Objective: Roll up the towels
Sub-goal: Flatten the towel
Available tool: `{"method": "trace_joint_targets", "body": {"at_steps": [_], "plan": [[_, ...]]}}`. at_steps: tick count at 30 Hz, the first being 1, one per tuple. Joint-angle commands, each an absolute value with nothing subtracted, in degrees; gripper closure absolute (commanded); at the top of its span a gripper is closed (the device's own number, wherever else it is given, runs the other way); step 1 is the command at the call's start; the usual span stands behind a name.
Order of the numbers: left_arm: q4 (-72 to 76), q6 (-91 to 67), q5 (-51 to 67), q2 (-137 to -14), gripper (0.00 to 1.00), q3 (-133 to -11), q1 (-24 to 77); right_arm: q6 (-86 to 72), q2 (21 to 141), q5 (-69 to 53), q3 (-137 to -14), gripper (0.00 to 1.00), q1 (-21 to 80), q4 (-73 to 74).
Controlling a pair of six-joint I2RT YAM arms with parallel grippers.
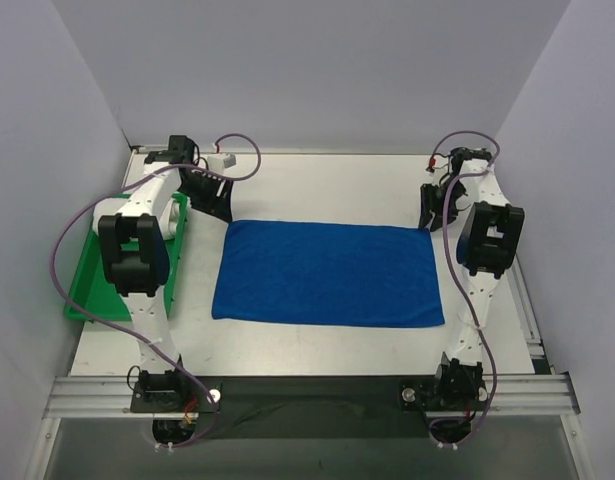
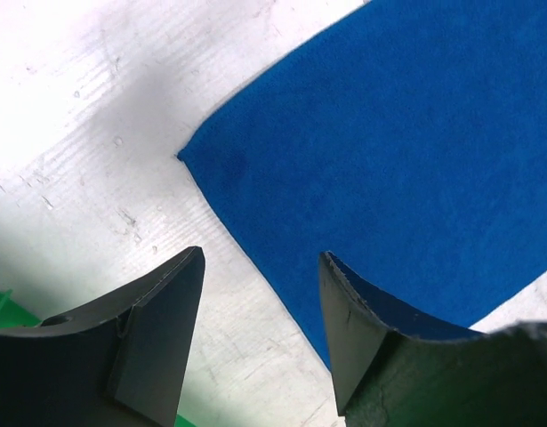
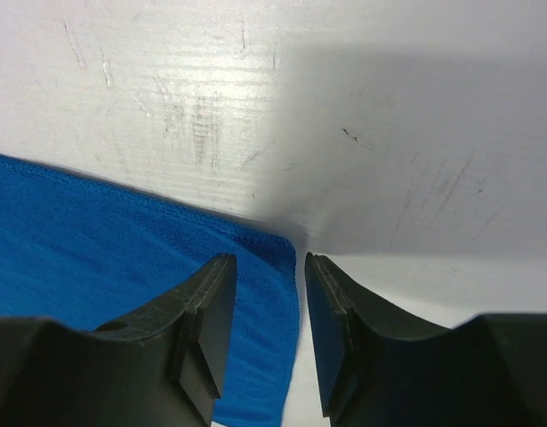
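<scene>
A green tray is seen at the left edge of the table, partly hidden by the left arm. The left gripper is held just beside the far left corner of the blue towel, its jaws spread wide with nothing between them. The towel is laid flat mid-table, with bare table shown on every side. The right gripper is placed at the far right corner, jaws set narrowly apart. The towel's edge is seen through the gap, but contact cannot be made out. The table is closed in by pale walls left, far and right.
</scene>
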State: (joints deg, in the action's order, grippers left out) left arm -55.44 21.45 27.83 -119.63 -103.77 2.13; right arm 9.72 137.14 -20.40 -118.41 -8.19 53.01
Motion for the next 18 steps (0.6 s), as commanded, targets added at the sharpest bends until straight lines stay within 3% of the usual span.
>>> {"method": "trace_joint_targets", "body": {"at_steps": [1, 5, 8, 14, 18], "plan": [[-52.9, 20.1, 28.2, -121.5, 0.35, -106.7, 1.9, 8.4, 138.3, -21.4, -120.5, 0.63, -7.9, 54.9], [-52.8, 20.0, 26.9, -123.0, 0.35, -107.5, 1.9, 8.4, 138.4, -23.1, -119.5, 0.66, -7.9, 55.0], [-52.8, 19.3, 27.1, -124.6, 0.33, -108.8, 1.9, 8.6, 139.0, -23.6, -119.4, 0.73, -8.1, 55.0], [-52.9, 18.2, 26.5, -128.3, 0.34, -111.8, 1.9, 8.3, 139.2, -23.8, -119.7, 0.99, -8.5, 54.9], [-52.8, 18.0, 26.3, -130.0, 0.37, -113.1, 1.8, 8.5, 139.0, -23.6, -119.9, 1.00, -8.5, 54.9]]}}
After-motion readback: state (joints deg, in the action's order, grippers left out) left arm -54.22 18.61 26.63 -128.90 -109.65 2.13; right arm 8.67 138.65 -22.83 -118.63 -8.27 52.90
